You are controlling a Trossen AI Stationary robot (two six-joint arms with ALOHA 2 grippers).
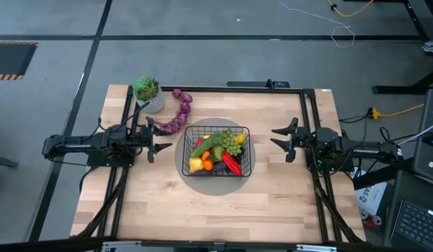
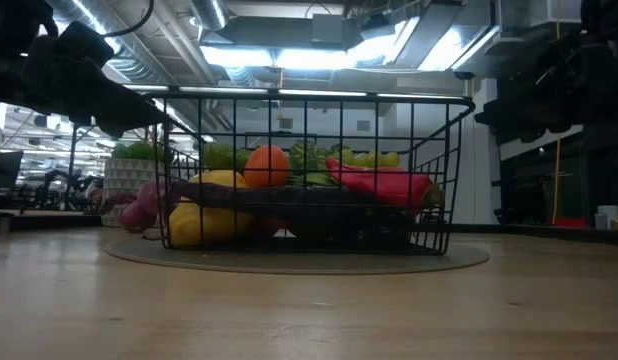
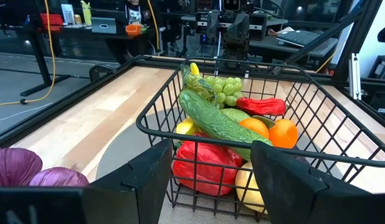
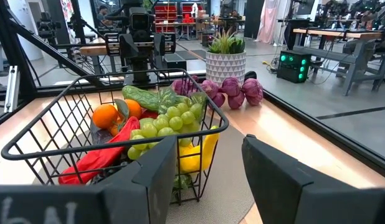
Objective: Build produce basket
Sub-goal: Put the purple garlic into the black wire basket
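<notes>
We see the table (image 1: pixel 202 210) with the basket (image 1: pixel 216 151) at its middle on a round grey mat (image 1: pixel 183 162), filled with produce (image 1: pixel 218 148). Our left gripper (image 1: pixel 160 137) waits just left of it, fingers spread and empty; our right gripper (image 1: pixel 281 140) waits to its right, likewise. Purple onions (image 1: pixel 179 112) lie outside beside the plant (image 1: pixel 148 94), at the far left.

The light wooden tabletop (image 1: pixel 272 203) carries a round grey mat (image 1: pixel 183 168) under the black wire basket (image 1: pixel 241 162), with purple onions (image 1: pixel 180 112) and a white potted plant (image 1: pixel 149 94) nearby.
</notes>
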